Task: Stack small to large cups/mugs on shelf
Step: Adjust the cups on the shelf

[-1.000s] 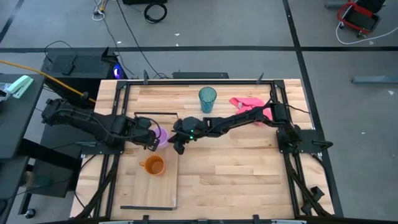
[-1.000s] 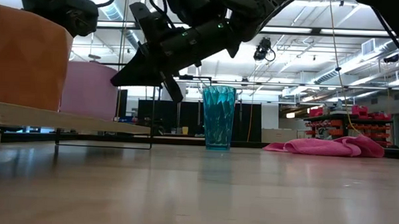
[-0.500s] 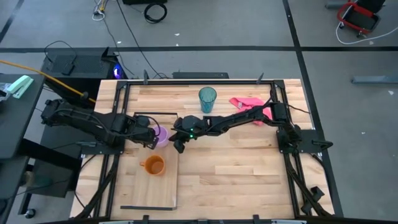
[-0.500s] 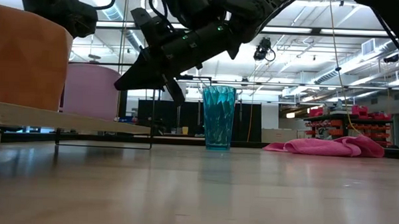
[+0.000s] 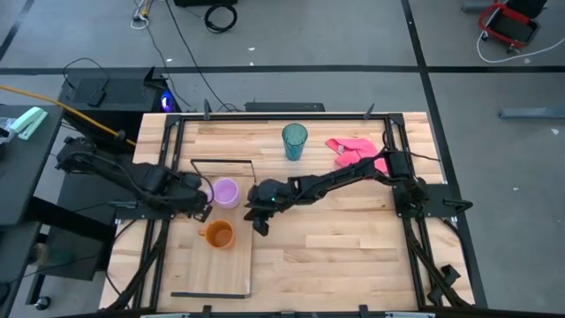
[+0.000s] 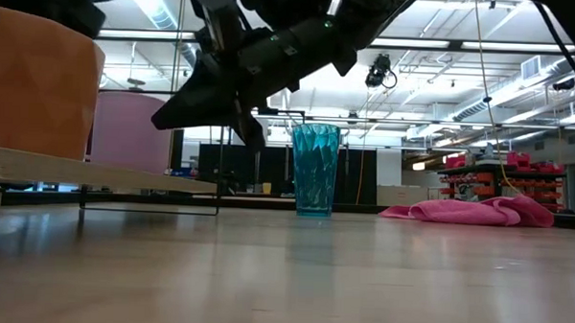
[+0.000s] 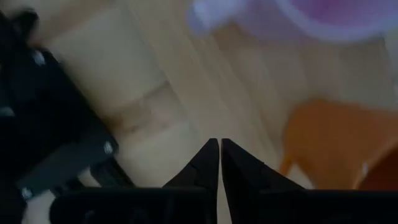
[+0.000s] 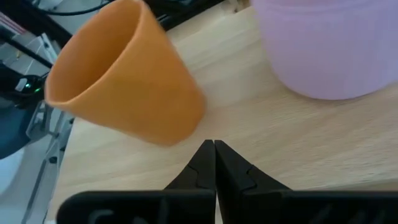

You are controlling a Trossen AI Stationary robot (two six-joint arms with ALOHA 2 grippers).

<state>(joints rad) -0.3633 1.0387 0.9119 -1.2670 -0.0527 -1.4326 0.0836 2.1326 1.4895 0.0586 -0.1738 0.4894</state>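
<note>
The lilac mug (image 5: 226, 192) and the orange mug (image 5: 218, 234) stand upright on their bases on the light-wood shelf (image 5: 231, 269), the lilac one nearer the shelf's far end. The teal tumbler (image 5: 294, 140) stands on the table farther back. My left gripper (image 5: 202, 200) is shut and empty, just left of the lilac mug (image 7: 298, 18), apart from it. My right gripper (image 5: 261, 224) is shut and empty at the shelf's right edge, pointing at the gap between the orange mug (image 8: 124, 81) and the lilac mug (image 8: 323, 50).
A pink cloth (image 5: 353, 148) lies at the back right, beside the right arm. The shelf's black wire frame (image 5: 221, 162) stands at its far end. The low view shows the tumbler (image 6: 315, 167) and the cloth (image 6: 478, 208) behind open tabletop.
My left gripper has drawn back from the lilac mug toward the table's left edge; the mug stays on the shelf. My right gripper has gone toward the table's near edge along the shelf's right side.
</note>
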